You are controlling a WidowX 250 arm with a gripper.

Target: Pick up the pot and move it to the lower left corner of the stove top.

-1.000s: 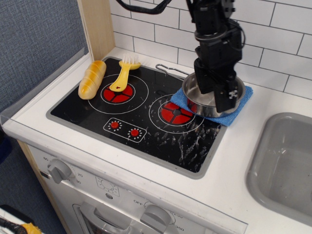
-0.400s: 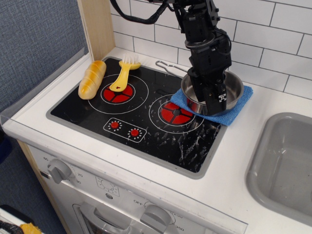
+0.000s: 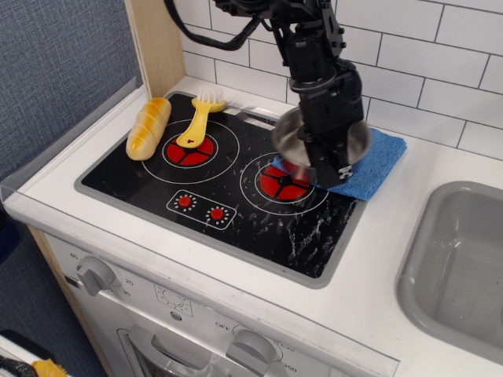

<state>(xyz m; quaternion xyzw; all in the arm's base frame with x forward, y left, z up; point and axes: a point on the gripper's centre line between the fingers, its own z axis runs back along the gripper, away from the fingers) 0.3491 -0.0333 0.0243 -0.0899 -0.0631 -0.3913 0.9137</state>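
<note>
The shiny steel pot (image 3: 292, 140) hangs lifted above the right burner (image 3: 284, 182) and the blue cloth, with its wire handle pointing back left. My black gripper (image 3: 326, 155) is shut on the pot's near rim and hides much of the bowl. The black stove top (image 3: 228, 188) lies below, and its lower left corner sits well to the left of the two red dial marks (image 3: 200, 207).
A bread roll (image 3: 148, 127) lies at the stove's left edge. A yellow toy brush (image 3: 200, 118) rests over the left burner (image 3: 191, 148). A blue cloth (image 3: 369, 166) lies at the stove's right back. A grey sink (image 3: 464, 259) is at the right.
My gripper closed on the pot's rim, lifted it off the blue cloth and carried it left, over the right burner.
</note>
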